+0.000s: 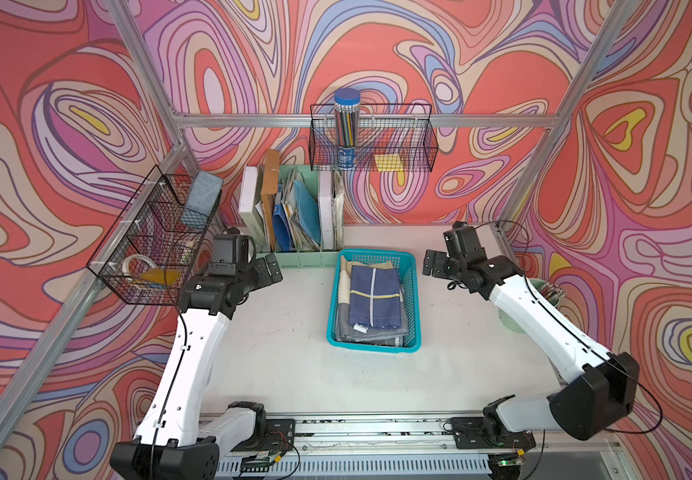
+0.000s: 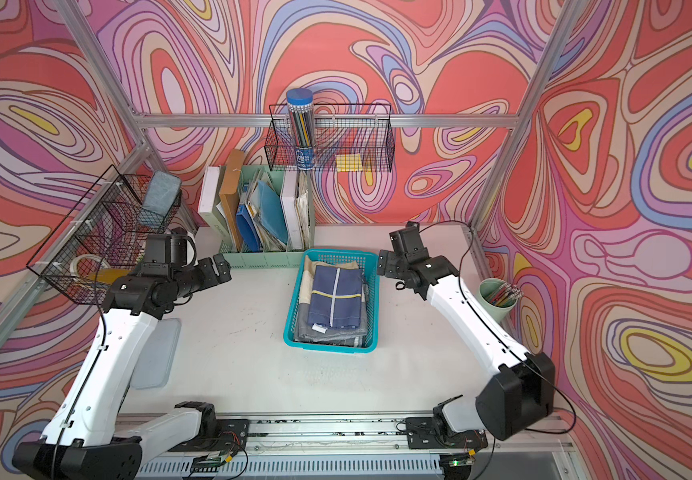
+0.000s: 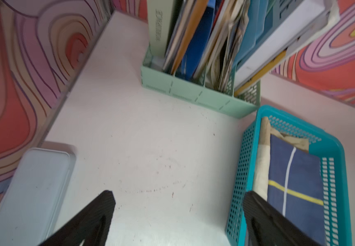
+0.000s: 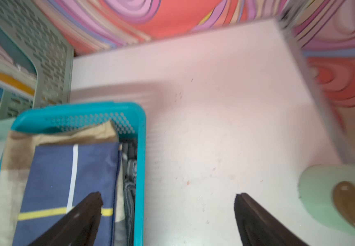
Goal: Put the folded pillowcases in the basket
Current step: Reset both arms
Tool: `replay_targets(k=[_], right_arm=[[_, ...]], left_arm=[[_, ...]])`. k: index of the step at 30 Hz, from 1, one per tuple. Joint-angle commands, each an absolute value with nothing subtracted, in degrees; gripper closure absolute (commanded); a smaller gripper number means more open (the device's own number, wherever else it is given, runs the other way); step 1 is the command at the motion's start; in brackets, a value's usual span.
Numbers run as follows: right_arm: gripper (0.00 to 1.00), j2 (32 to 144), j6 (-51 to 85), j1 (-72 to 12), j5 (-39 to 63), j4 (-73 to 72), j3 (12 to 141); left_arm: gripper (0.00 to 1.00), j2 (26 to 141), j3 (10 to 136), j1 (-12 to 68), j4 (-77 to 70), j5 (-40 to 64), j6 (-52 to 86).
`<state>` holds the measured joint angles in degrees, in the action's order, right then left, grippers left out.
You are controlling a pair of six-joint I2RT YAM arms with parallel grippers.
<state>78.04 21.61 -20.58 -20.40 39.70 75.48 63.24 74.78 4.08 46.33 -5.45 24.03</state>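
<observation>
One pillowcase (image 1: 375,297) in basket (image 1: 373,348), between left pincer (image 1: 270,269) and right pincer (image 1: 433,264)

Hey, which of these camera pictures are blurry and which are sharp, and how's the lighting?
Right wrist view: smeared throughout, the basket rim and folded pillowcase soft-edged. Left wrist view: milder blur, worst on the wall and table edge at the left. Both top views: sharp, evenly lit, no glare; the table shows only faint shadows.
</observation>
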Motion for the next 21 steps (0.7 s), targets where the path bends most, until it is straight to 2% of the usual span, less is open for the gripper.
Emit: replay_targets(k=[1,3,6,9,13,17,19,21], right_arm=[[0.02,76.38,12.63,-20.39,-36.83,26.49,69.97],[0.02,77.30,3.58,-20.39,-42.61,12.55,62.50],[0.02,81.69,-3.32,-18.49,-46.81,-0.39,55.10],[0.02,81.65,5.60,-10.29,-30.79,-9.96,45.82],[0.02,87.33,-2.68,-8.73,-19.44,-38.51,33.37],[0.02,89.23,-2.32,-7.38,-16.53,-39.36,32.29],[0.02,91.88,-2.09,-6.85,-15.59,-47.29,28.68],[0.02,94.26,-2.53,-6.79,-16.42,-56.61,25.11]], left_arm=[[0.01,57.87,65.34,3.84,29.05,-8.05,16.40],[0.01,54.63,55.06,3.86,14.44,-3.36,6.82],[0.02,53.13,42.56,3.63,2.31,-7.21,3.50],[0.02,55.24,35.65,3.26,-1.69,-7.25,-2.57],[0.01,59.60,27.13,-1.63,-11.88,-8.19,-0.05],[0.01,66.57,25.44,-4.92,-18.66,-8.54,3.77],[0.02,70.33,23.61,-4.90,-27.28,-8.44,7.73],[0.01,74.76,24.70,-4.92,-29.34,-7.46,9.37]])
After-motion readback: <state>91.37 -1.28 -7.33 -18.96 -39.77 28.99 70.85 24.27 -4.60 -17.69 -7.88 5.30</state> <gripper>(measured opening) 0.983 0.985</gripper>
